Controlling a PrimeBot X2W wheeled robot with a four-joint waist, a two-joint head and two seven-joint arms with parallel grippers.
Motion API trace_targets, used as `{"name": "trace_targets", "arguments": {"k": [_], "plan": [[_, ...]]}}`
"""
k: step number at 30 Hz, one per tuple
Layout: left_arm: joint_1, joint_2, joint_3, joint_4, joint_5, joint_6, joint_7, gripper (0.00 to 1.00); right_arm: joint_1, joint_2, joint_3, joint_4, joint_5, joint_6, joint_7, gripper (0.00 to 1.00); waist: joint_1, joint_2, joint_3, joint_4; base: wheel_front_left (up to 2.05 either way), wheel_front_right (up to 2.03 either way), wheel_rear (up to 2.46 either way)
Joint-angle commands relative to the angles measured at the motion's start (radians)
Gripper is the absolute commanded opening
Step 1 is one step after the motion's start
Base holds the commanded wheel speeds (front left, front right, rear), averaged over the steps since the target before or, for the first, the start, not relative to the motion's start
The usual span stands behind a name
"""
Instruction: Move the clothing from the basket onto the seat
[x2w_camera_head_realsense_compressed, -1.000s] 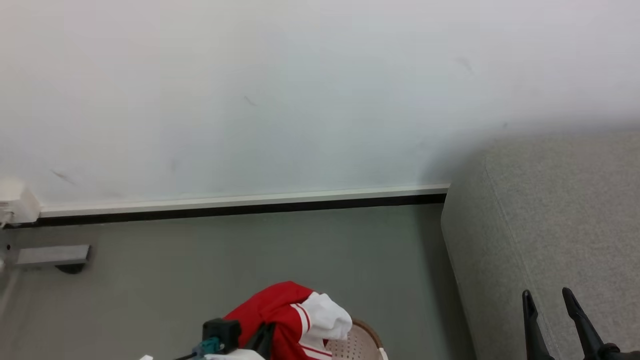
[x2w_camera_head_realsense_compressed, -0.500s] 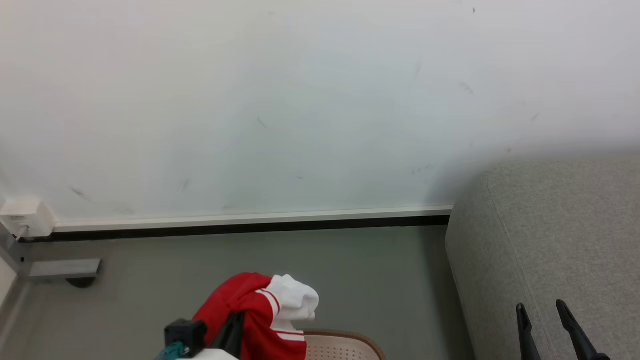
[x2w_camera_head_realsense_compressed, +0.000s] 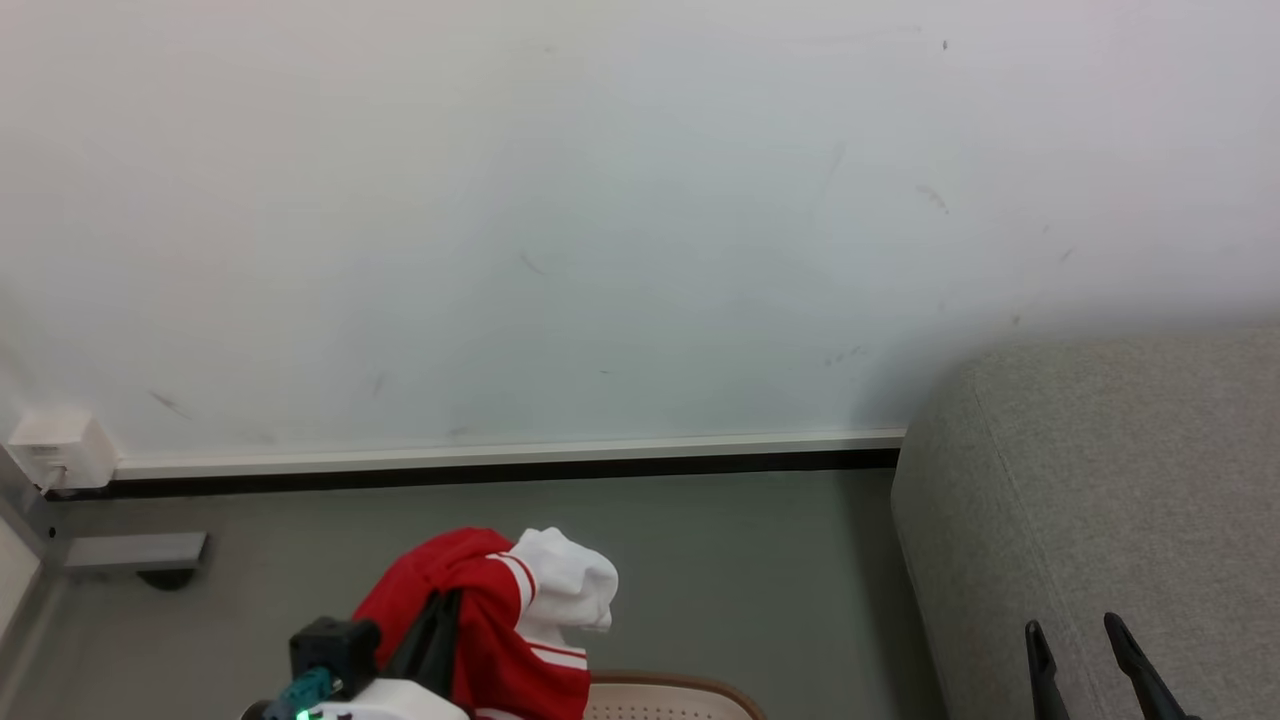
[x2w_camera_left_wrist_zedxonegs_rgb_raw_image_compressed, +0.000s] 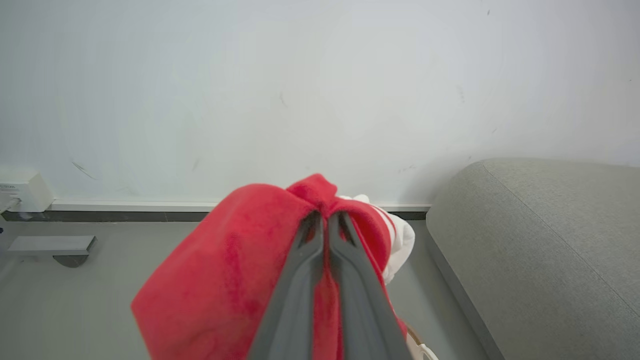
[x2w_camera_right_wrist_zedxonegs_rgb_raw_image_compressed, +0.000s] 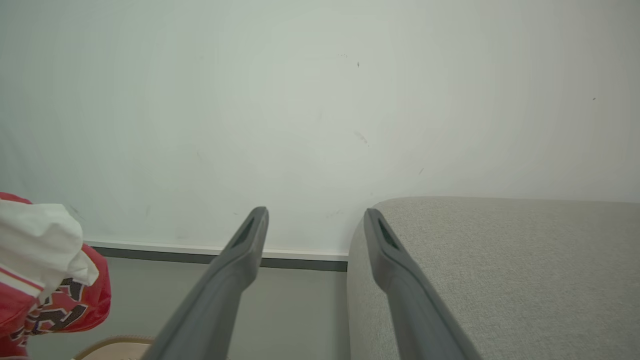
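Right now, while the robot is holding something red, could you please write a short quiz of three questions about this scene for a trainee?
1. True or false: the left gripper is shut on the clothing.
2. Choose one. The right gripper is: A) open, holding nothing; B) shut, holding nothing; C) shut on a towel.
3. Short answer: in the head view, is the seat on the robot's left or right of the basket?

Key: 1 true; 2 A; 3 right.
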Motion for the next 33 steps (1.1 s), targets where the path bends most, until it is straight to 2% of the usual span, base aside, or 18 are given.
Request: {"name": "trace_targets", "arguments": {"k": [1,8,12,19,20,27,33], "plan": [[0.014,0.012,0.004,-0.017,0.006,0.006,0.006,0.0,0.0,-0.004,0.003,0.003,-0.002,-0.003,0.0,1.0,0.0,0.0,-0.001,-0.002,0.0,0.0,0.0],[0.016,0.021,-0.003,-0.062,0.006,0.011,0.02,0.0,-0.017,-0.004,0.024,-0.005,-0.021,-0.003,0.0,1.0,0.0,0.0,0.002,-0.008,0.0,0.0,0.0],[0.003,0.025,-0.021,-0.092,0.011,-0.001,0.036,0.0,-0.035,-0.03,0.089,-0.018,-0.026,-0.003,0.0,1.0,0.0,0.0,0.004,-0.012,0.0,0.0,0.0],[-0.027,0.033,-0.078,-0.159,0.023,-0.036,0.1,0.0,-0.106,-0.136,0.302,-0.043,0.016,-0.003,0.0,1.0,0.0,0.0,0.004,-0.012,0.0,0.0,0.0],[-0.027,0.033,-0.078,-0.159,0.023,-0.036,0.1,0.0,-0.106,-0.136,0.302,-0.043,0.016,-0.003,0.0,1.0,0.0,0.0,0.004,-0.012,0.0,0.0,0.0],[-0.052,0.017,-0.141,-0.223,0.033,-0.067,0.162,0.0,-0.244,-0.272,0.604,-0.048,0.092,-0.003,0.018,1.0,0.0,0.0,-0.001,-0.014,0.0,0.0,0.0],[-0.071,-0.014,-0.204,-0.261,0.048,-0.091,0.196,0.0,-0.377,-0.331,0.776,-0.064,0.15,-0.003,0.061,1.0,0.0,0.0,0.002,-0.017,0.0,0.0,0.0]]}}
